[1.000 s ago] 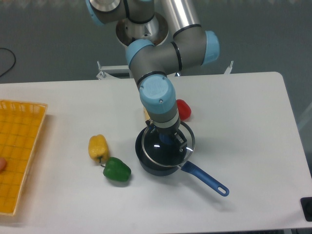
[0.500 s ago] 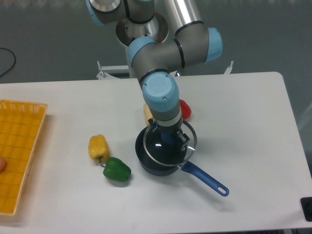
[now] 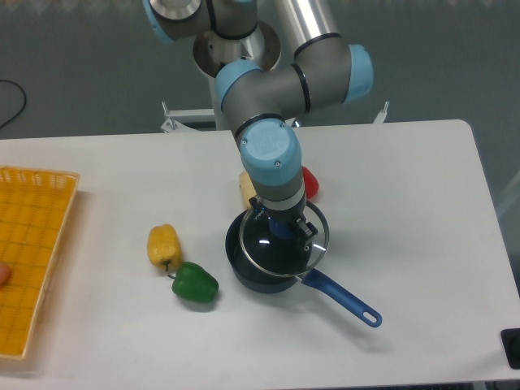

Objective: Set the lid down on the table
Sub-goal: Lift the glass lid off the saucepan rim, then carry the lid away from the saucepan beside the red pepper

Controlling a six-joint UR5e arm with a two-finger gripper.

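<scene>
- The round clear glass lid with a metal rim and blue knob (image 3: 286,239) hung just above the dark saucepan with a blue handle (image 3: 272,264), offset toward its right side.
- The gripper (image 3: 280,227) had its jaws clamped on the knob.
- A slack pinch on that small knob could have let the lid tilt and slip.
- Its rim could have clipped the pan's edge and dragged the pan.
- The red pepper (image 3: 309,182) sat near; bare white table (image 3: 406,211) to the right looked safer.
</scene>
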